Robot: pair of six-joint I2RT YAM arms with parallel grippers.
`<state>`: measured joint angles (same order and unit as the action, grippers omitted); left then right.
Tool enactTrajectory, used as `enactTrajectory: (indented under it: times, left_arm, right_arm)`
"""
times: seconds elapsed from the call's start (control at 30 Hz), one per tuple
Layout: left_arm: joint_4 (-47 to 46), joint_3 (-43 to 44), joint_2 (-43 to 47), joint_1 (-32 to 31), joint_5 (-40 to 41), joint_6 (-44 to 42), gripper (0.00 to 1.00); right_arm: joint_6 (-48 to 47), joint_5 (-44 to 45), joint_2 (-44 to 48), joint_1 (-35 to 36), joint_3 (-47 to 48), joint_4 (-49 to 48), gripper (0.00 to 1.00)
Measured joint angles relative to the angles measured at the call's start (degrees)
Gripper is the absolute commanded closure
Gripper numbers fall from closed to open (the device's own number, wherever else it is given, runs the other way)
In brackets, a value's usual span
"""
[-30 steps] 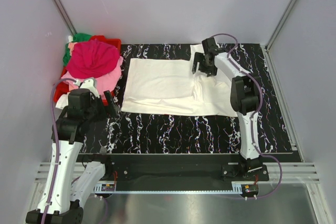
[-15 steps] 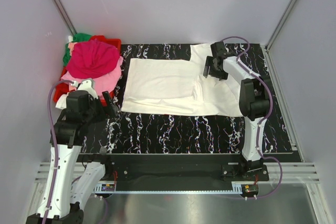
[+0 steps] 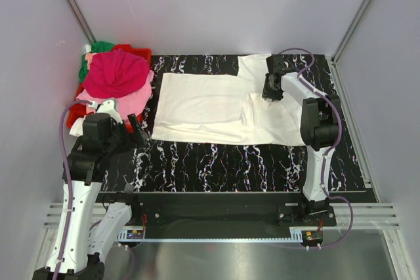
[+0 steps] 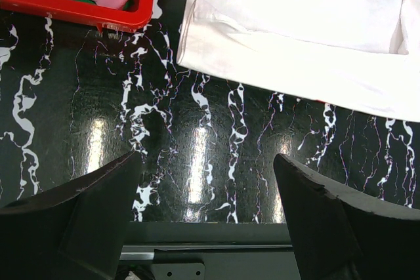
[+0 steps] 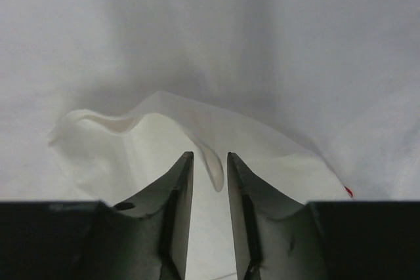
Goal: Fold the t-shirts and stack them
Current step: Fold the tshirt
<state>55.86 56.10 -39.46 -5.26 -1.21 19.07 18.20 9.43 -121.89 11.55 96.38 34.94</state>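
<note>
Your right end effector [image 5: 209,170] is pinched almost closed on a raised fold of the white t-shirt [image 3: 203,106], toward that shirt's far right part. The shirt lies spread on the desk [image 3: 216,159], one layer folded over another. Your left end effector [image 4: 207,162] hangs with its fingers wide apart and nothing between them, over bare desk just off the shirt's near left corner. Left of the shirt, the magenta t-shirt [image 3: 115,73] tops a heap with the pink t-shirt [image 3: 128,101] and the green t-shirt [image 3: 98,47] in the red bin [image 4: 79,11].
</note>
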Motion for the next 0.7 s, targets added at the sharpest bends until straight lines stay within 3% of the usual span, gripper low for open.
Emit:
enactTrajectory:
  times: [0.13, 0.43, 0.53, 0.57, 0.63, 0.7]
  left_arm:
    - [-0.02, 0.00, -0.02, 0.00, 0.00, 0.02, 0.12]
    - [-0.02, 0.00, -0.02, 0.00, 0.00, 0.04, 0.12]
    - [-0.02, 0.00, -0.02, 0.00, 0.02, 0.04, 0.12]
    - [-0.02, 0.00, -0.02, 0.00, 0.02, 0.04, 0.12]
    - [-0.02, 0.00, -0.02, 0.00, 0.02, 0.07, 0.12]
    - [-0.02, 0.00, -0.02, 0.00, 0.04, 0.07, 0.12]
  right_arm:
    - [-0.66, -0.09, -0.24, 0.00, 1.11, 0.26, 0.83]
    - [-1.75, -0.09, -1.73, 0.00, 2.64, 0.42, 0.97]
    - [-1.95, -0.04, -1.90, -0.09, 2.64, 0.52, 0.71]
    - [-2.23, -0.07, -1.90, -0.11, 2.64, 0.57, 0.57]
    - [-2.25, -0.11, -1.90, -0.11, 2.60, 0.44, 0.49]
    - [-2.75, -0.39, -1.81, -0.11, 2.23, -0.02, 0.48]
